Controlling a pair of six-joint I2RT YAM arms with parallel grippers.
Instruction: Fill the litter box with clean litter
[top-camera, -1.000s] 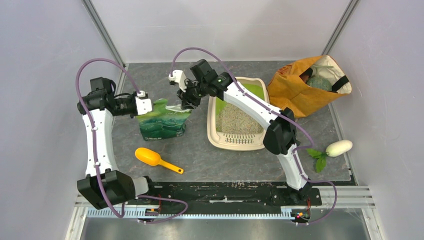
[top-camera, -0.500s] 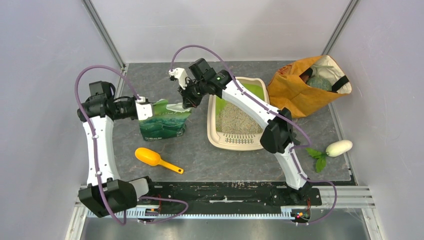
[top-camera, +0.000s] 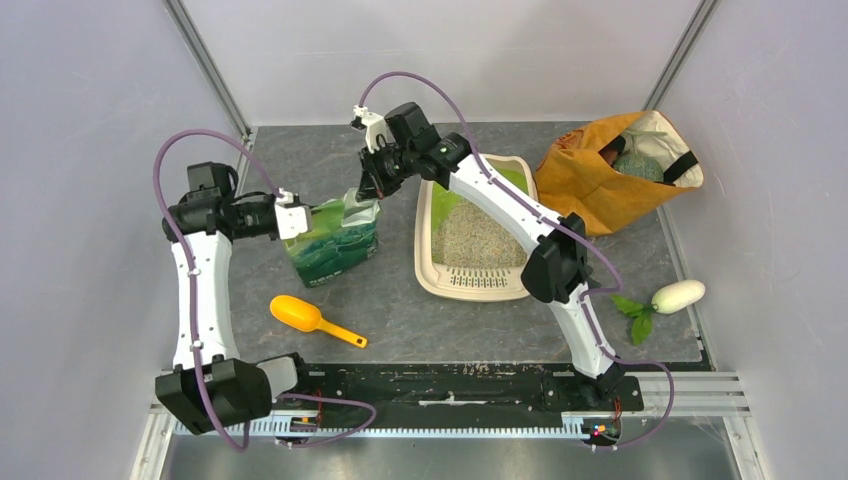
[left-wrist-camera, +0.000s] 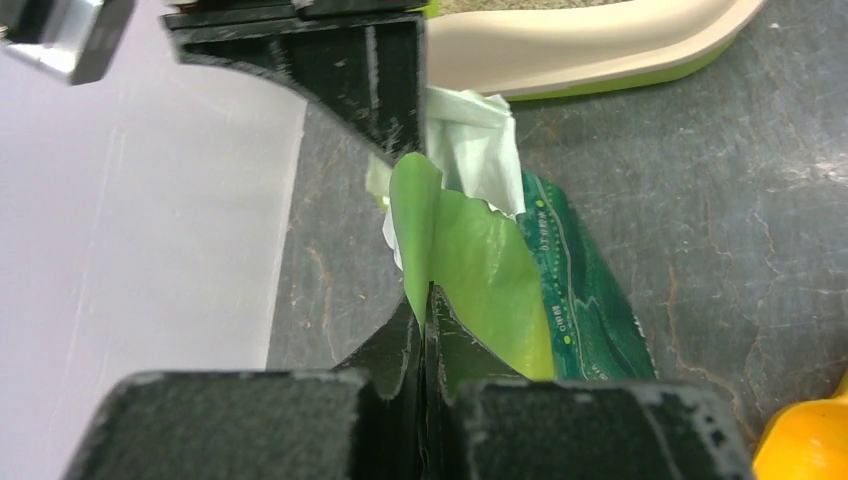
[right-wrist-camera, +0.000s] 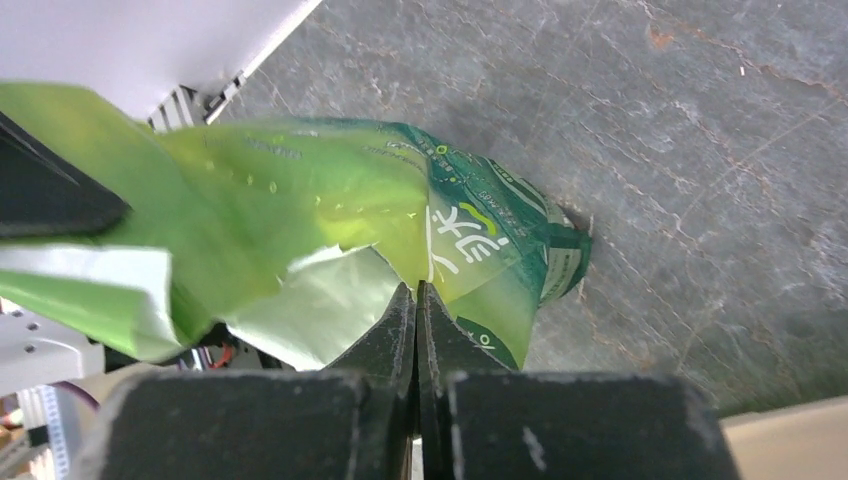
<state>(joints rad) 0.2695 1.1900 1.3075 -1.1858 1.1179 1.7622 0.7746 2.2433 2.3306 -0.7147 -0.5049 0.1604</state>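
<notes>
The litter box (top-camera: 430, 270) has a beige rim and a lime-green inside, with a slotted grate at its near end. Clean litter (top-camera: 477, 237), pale sandy granules, covers its middle. Its rim also shows in the left wrist view (left-wrist-camera: 600, 45). A green printed litter bag (top-camera: 335, 245) stands tilted left of the box. My left gripper (top-camera: 300, 215) is shut on the bag's top left edge (left-wrist-camera: 455, 260). My right gripper (top-camera: 368, 192) is shut on the bag's top right corner (right-wrist-camera: 440, 250).
A yellow scoop (top-camera: 312, 318) lies in front of the bag. An orange fabric bag (top-camera: 610, 170) with things inside sits at the back right. A white vegetable with green leaves (top-camera: 672, 297) lies at the right edge. Side walls stand close.
Both grippers have lifted the bag's top and tilted the bag, its top moving up and toward the litter box. The right wrist has risen and turned.
</notes>
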